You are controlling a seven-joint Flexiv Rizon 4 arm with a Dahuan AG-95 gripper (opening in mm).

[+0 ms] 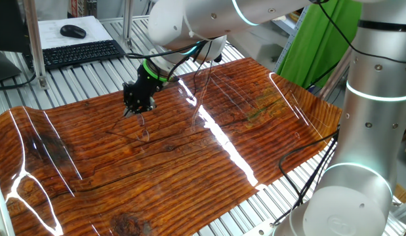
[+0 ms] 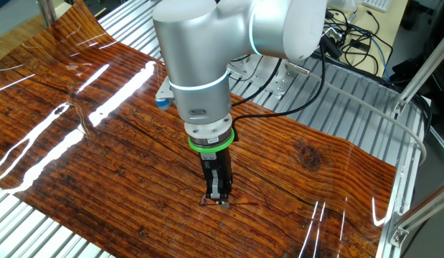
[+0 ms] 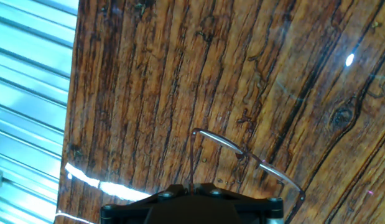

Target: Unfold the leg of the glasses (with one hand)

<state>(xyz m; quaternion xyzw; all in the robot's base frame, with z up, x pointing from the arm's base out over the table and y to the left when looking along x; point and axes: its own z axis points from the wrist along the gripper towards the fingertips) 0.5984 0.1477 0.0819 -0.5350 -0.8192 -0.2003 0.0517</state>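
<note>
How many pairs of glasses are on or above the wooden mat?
1. The glasses are on or above the wood-pattern mat, right by the gripper's fingers; whether the fingers already touch them is unclear. The hand camera shows only part of the frame; the gripper body hides the rest.

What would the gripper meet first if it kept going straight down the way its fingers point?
Most likely the glasses, unless it already has hold of them, and then the wood-grain mat. Whether it already touches them is unclear.
</note>
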